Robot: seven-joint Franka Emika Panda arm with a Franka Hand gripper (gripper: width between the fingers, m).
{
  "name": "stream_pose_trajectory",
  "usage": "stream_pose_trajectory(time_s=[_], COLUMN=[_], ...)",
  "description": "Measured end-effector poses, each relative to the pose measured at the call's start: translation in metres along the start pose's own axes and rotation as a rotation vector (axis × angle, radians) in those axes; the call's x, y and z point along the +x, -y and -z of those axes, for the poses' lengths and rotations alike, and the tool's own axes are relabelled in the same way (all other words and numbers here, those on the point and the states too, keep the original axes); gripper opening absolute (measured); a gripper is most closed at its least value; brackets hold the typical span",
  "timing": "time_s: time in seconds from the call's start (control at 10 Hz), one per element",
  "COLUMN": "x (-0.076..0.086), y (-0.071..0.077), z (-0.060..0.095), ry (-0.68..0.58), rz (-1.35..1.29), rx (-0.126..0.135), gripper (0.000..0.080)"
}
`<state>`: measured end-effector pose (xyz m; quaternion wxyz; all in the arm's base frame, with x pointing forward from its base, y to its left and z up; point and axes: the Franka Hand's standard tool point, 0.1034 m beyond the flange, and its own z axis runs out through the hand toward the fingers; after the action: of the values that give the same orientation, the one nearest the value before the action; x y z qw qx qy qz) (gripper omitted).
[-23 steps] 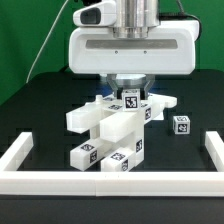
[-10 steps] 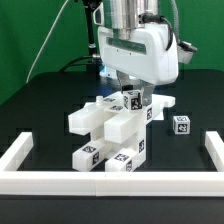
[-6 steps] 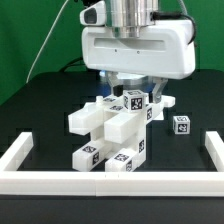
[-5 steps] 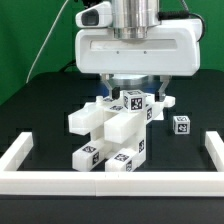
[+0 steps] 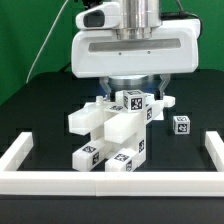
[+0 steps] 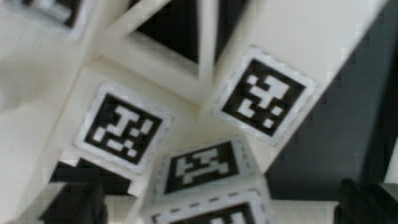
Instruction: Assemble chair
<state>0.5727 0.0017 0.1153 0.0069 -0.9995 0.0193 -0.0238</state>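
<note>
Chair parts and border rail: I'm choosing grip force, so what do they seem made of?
The chair parts look like hard matte white plastic: uniform colour, blocky shapes, crisp edges. Their tags look like printed black-and-white stickers lying flat. The border rail looks similar, plastic or painted; the pictures leave that open.

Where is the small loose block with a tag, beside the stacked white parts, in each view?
Exterior view: the small block lies alone on the black table, at the exterior view's right of the stacked chair parts.
Wrist view: not in it.
Shared landmark: the chair parts, close up in the wrist view.
</note>
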Motion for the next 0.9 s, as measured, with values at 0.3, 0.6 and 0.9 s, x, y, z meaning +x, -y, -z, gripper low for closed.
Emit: stream_pose_trajectory(time_s=[0.3, 0.6, 0.9], x=[0.0000, 0.0000, 0.0001], y=[0.0003, 0.0010, 0.0017], z=[-0.0001, -0.0001, 0.0000], ry=[0.000, 0.000, 0.000], rz=[-0.108, -0.265, -0.447], rx=[0.002, 0.003, 0.004], gripper=[0.0367, 0.0283, 0.0283])
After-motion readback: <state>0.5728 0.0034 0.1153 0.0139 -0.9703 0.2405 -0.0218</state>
